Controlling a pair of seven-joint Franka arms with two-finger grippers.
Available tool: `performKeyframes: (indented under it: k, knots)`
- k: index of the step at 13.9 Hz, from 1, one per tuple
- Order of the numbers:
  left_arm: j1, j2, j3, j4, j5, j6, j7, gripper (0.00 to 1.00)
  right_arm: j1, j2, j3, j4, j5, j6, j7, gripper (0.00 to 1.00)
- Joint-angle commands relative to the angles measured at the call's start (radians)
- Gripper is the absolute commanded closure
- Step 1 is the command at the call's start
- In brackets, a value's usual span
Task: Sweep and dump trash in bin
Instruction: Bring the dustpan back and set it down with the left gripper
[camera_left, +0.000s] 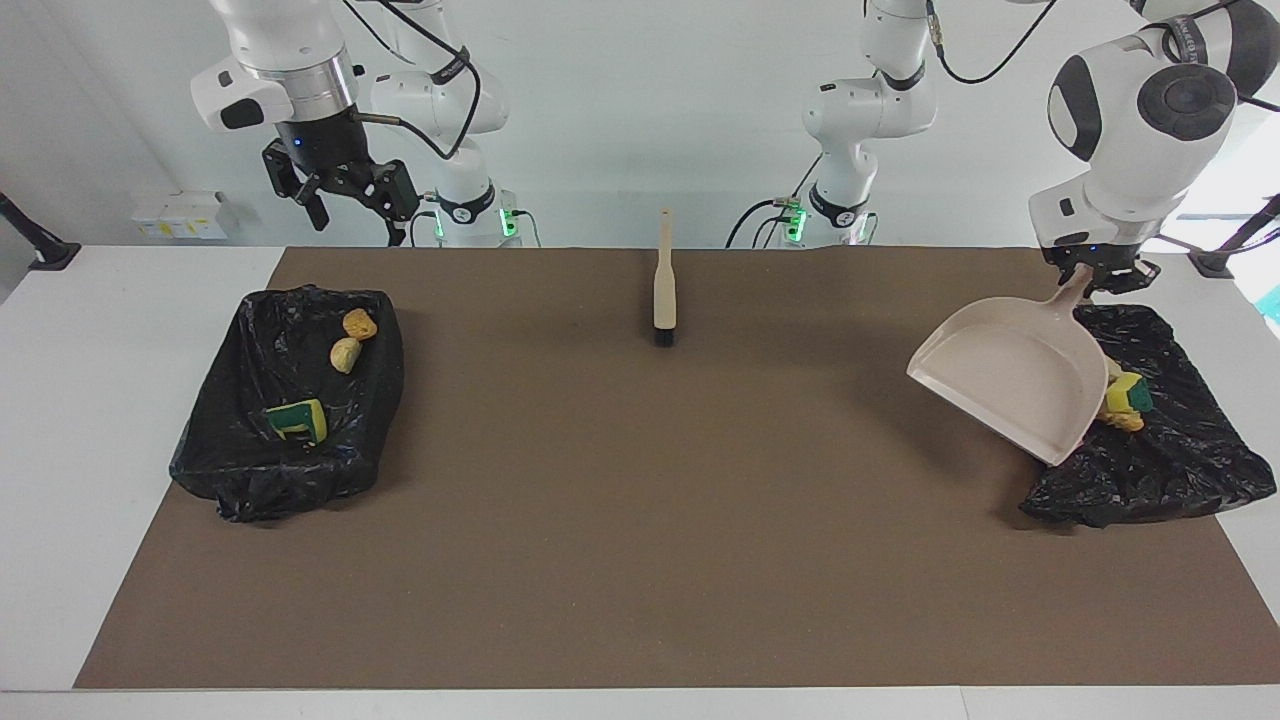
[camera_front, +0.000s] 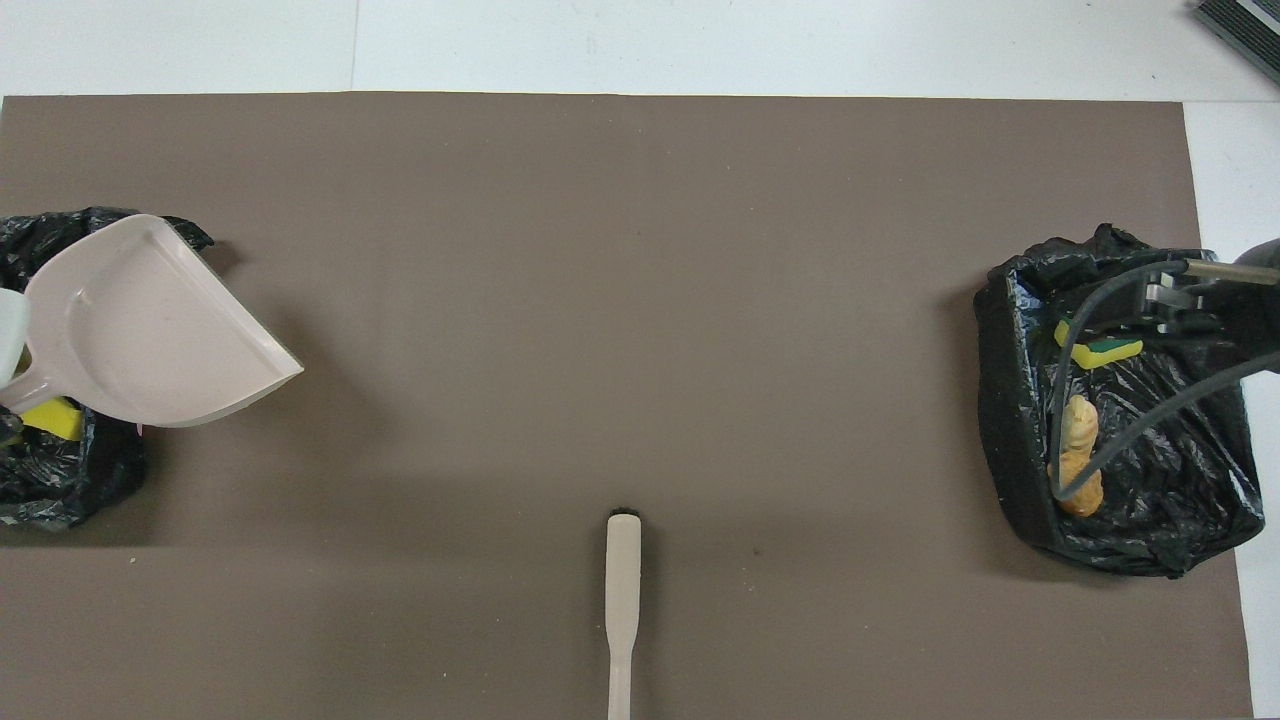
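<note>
Facing view: your left gripper (camera_left: 1098, 277) is clamped on the dustpan (camera_left: 1005, 385) handle, pan tilted over its bin (camera_left: 1180, 460), probably just emptied; your right gripper (camera_left: 345, 190) hangs spread above the other bin (camera_left: 230, 470).

Overhead view: trash (camera_front: 1078, 455) lies in both bins; the brush (camera_front: 622, 590) lies idle near you.

Two black-bagged bins (camera_left: 290, 400) (camera_left: 1170, 460), one dustpan (camera_left: 1010, 385) and one brush (camera_left: 664, 290). One bin holds three trash pieces (camera_left: 345, 353) (two tan chunks, one green-backed sponge). The dustpan hides most of the other's contents.
</note>
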Motion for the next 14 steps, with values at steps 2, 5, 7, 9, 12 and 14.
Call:
performKeyframes:
  k: [2, 5, 7, 9, 12, 14]
  knots:
    - [-0.117, -0.048, 0.013, -0.049, -0.137, 0.002, -0.273, 1.0, 0.033, 0.0, -0.056, 0.021, 0.018, -0.028, -0.078, 0.0]
    - [-0.229, -0.06, 0.013, -0.078, -0.24, 0.005, -0.566, 1.0, 0.043, -0.001, -0.073, 0.015, 0.021, -0.028, -0.078, 0.0]
    - [-0.31, -0.062, 0.013, -0.086, -0.279, 0.02, -0.723, 1.0, 0.043, -0.004, -0.073, 0.012, 0.023, -0.027, -0.083, 0.0]
    - [-0.396, -0.041, 0.015, -0.084, -0.332, 0.097, -0.888, 1.0, 0.043, -0.004, -0.064, 0.012, 0.021, -0.03, -0.092, 0.0]
    - [-0.5, 0.034, 0.015, -0.083, -0.369, 0.225, -1.041, 1.0, 0.034, -0.006, -0.07, 0.012, 0.059, -0.048, -0.169, 0.0]
    - [-0.557, 0.108, 0.015, -0.061, -0.386, 0.289, -1.099, 1.0, 0.031, -0.006, -0.07, 0.011, 0.066, -0.048, -0.172, 0.0]
